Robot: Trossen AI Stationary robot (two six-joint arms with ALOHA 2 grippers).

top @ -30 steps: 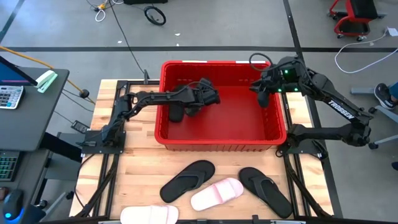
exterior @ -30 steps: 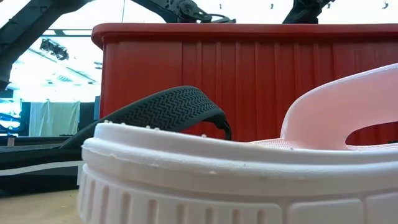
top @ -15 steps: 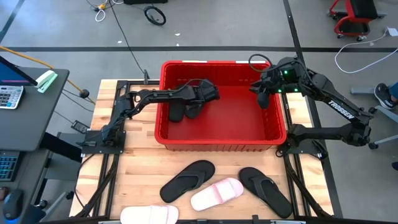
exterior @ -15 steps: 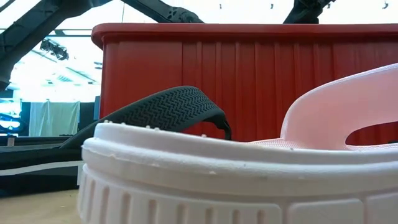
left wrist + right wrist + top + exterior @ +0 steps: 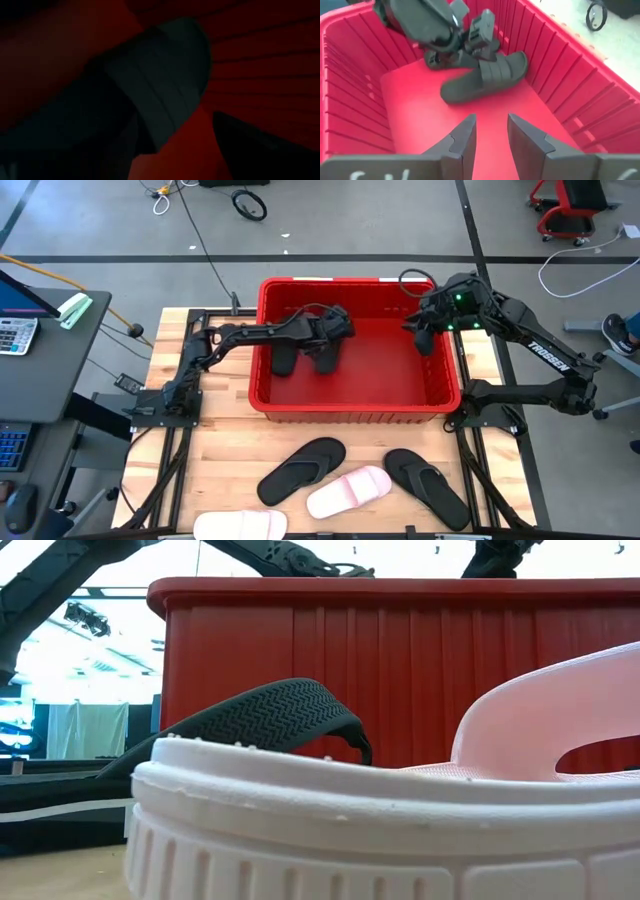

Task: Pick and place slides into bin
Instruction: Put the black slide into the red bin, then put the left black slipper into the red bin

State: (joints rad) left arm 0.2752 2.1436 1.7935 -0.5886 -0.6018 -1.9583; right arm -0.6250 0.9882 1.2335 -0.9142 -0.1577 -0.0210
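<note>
High view, looking straight down: a red bin (image 5: 355, 402) sits at the far middle of a wooden bench (image 5: 225, 470). Two black slides lie inside the bin at its left side, one (image 5: 285, 360) nearer the left wall and one (image 5: 326, 358) just beside it. The left gripper (image 5: 328, 340) hangs directly over the second, and in the right wrist view its fingers stand spread above the black slide's wide strap (image 5: 490, 77), released and holding nothing. The right gripper (image 5: 424, 338) waits over the bin's far right corner, fingers (image 5: 465, 137) parted and empty.

Four slides remain on the near bench outside the bin: a black one (image 5: 300, 470), a pale pink one (image 5: 348, 491) touching it, another black one (image 5: 427, 485) to the right, and a white one (image 5: 240, 526) at the near edge.

Risks from here, as a judgement: the left gripper sits so close to the strap that lifting away could snag it and drag the slide upward. The near slides crowd together, so a grasp on one may nudge its neighbour towards the bench edge.
</note>
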